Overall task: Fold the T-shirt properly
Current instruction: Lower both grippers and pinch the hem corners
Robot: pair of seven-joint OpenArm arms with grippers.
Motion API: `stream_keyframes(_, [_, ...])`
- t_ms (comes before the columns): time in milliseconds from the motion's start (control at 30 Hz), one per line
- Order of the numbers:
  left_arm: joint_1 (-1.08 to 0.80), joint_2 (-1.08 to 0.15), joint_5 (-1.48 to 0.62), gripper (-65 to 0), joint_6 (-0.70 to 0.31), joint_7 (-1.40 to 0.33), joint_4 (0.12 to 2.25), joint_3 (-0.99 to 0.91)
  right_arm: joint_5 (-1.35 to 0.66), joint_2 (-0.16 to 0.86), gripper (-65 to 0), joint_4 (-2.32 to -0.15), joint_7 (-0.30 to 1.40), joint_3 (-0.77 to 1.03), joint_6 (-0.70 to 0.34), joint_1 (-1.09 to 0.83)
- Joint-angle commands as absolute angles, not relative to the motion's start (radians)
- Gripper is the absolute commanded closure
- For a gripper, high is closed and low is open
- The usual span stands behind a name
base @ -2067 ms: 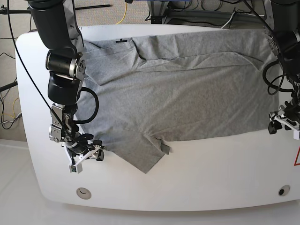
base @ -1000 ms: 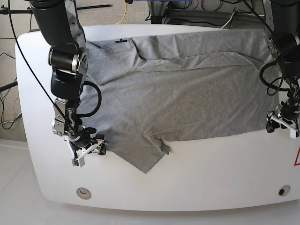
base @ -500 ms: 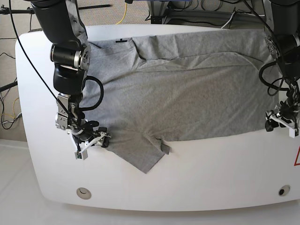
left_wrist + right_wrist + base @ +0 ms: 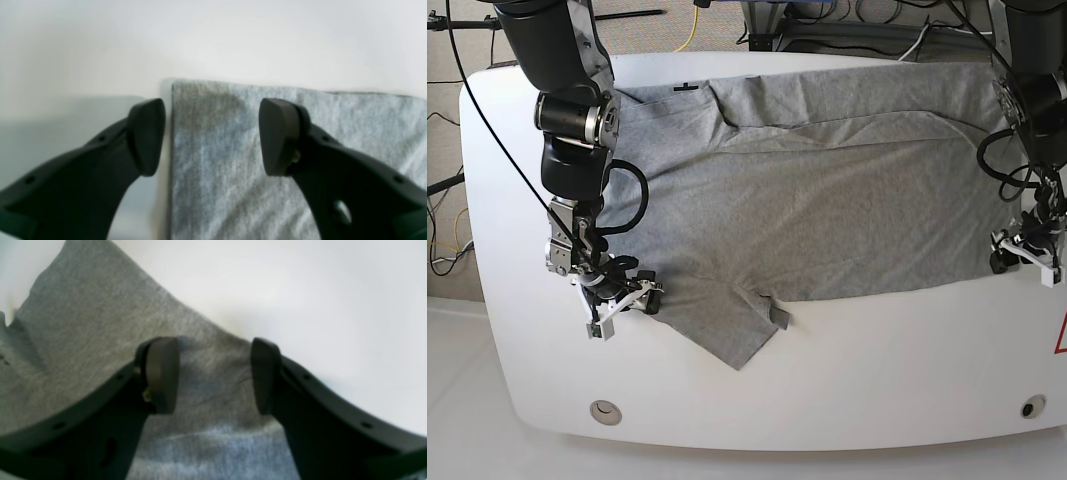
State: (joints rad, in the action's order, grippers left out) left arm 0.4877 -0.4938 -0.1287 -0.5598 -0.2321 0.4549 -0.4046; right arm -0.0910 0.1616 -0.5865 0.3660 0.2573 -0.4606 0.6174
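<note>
The grey T-shirt (image 4: 827,200) lies spread plain side up across the white table (image 4: 877,380), one sleeve (image 4: 732,340) pointing toward the front edge. My right gripper (image 4: 630,308) stands open at the sleeve's left edge. In the right wrist view, the right gripper (image 4: 215,375) has the T-shirt (image 4: 83,323) edge between its spread fingers, nothing pinched. My left gripper (image 4: 1019,262) is open at the shirt's front right corner. In the left wrist view, the left gripper (image 4: 211,136) straddles that corner of the T-shirt (image 4: 233,186), one finger (image 4: 146,136) over bare table.
Bare white tabletop runs along the front, with a round mark (image 4: 606,409) at the front left and a dark hole (image 4: 1031,407) at the front right. Cables (image 4: 689,30) lie on the floor behind the table. A red marking (image 4: 1061,335) sits at the right edge.
My right gripper has moved down and inward, onto the sleeve's edge. My left gripper has crept inward and up to the shirt's corner. Both stay open; the shirt has not moved.
</note>
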Motion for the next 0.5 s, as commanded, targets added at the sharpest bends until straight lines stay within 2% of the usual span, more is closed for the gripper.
stream_keyframes(0, [0.523, -0.519, -0.142, -41.2, -0.555, -0.197, 0.469, -0.407, -0.093, 0.172, -33.4, -0.596, 0.349, 0.257, -0.463, 0.652])
stream_keyframes(467, [0.506, -0.516, -0.140, -41.3, -0.558, -0.191, 0.485, -0.408, -0.094, 0.154, -33.7, -0.600, 0.357, 0.256, -0.462, 0.640])
